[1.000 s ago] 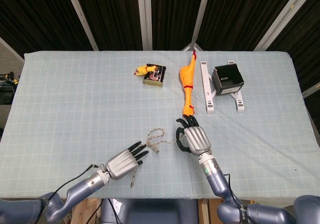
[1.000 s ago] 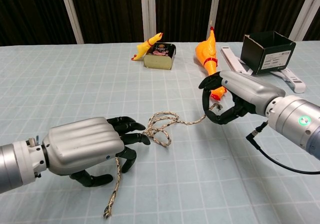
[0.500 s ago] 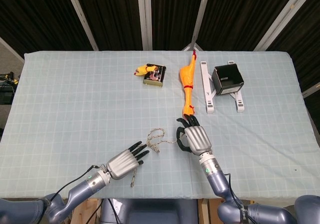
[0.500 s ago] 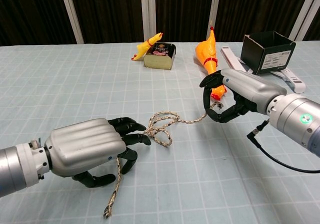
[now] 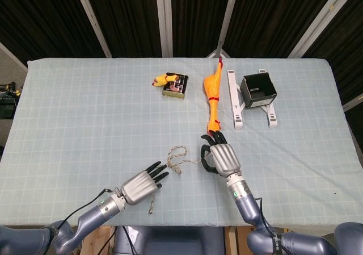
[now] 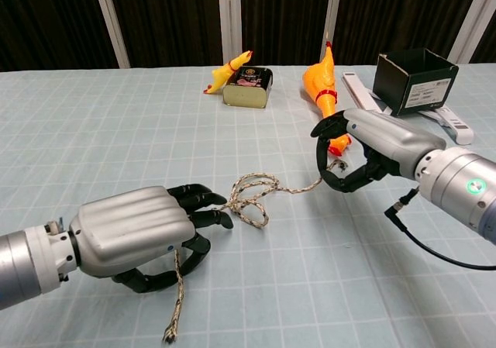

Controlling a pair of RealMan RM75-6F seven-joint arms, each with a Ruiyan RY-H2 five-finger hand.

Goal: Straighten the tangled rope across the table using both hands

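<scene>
The braided rope point(image 5: 177, 157) lies near the table's front edge, bunched into small loops point(image 6: 252, 197) between my two hands. My left hand point(image 5: 140, 185) sits low at the front left, its fingers and thumb curled around the rope point(image 6: 136, 236). A short tail of rope trails from under it toward the front edge. At the rope's other end my right hand point(image 5: 221, 159) pinches the strand between thumb and fingers point(image 6: 364, 150). The stretch from the loops to the right hand runs nearly straight.
A long orange rubber chicken point(image 5: 211, 96) lies just beyond my right hand. Beside it are a small yellow chicken point(image 5: 159, 80), a tin point(image 5: 176, 86), a black box point(image 5: 258, 90) and a white stand point(image 5: 235, 104).
My left hand has drawn slightly back toward the front edge and curled tighter around the rope. The right hand has barely moved.
</scene>
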